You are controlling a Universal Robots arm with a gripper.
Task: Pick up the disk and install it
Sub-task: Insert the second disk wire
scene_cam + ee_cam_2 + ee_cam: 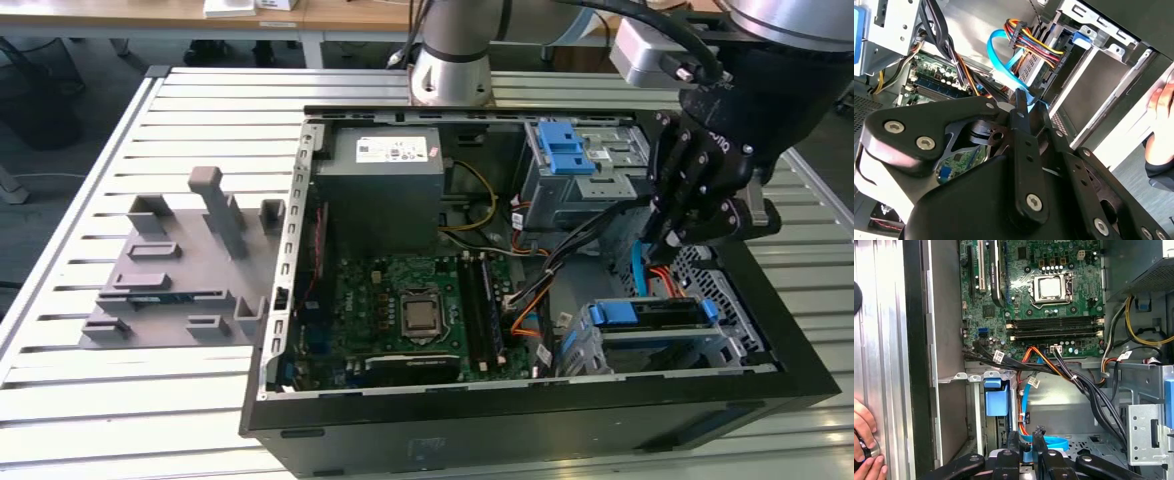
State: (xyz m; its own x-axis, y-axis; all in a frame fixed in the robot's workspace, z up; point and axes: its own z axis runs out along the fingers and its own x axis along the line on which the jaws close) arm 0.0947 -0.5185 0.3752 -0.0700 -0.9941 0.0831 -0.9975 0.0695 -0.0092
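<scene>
Here we see the tool (681, 232) inside the open computer case (534, 420), close to the case wall on the exterior view's right, with its fingers (1040, 436) slightly open around nothing but a blue flat cable (1046, 444) that passes at their tips. The disk (650, 316) sits just below the tool in the exterior view, already seated in its metal drive cage (727, 345) with its blue rail facing up; in the first wrist view its blue rail end (996, 397) stands just ahead of the fingertips. Room is tight here: bundled black and orange cables (1064, 372) cross directly ahead of the tool, and the cage edges flank it. Beyond the cables lies the motherboard (1049, 290). Outside the case edge, a person's hand (865, 440) rests on the ribbed tabletop (120, 400). Well away from the tool, a grey fixture block (180, 265) stands on the tabletop.
</scene>
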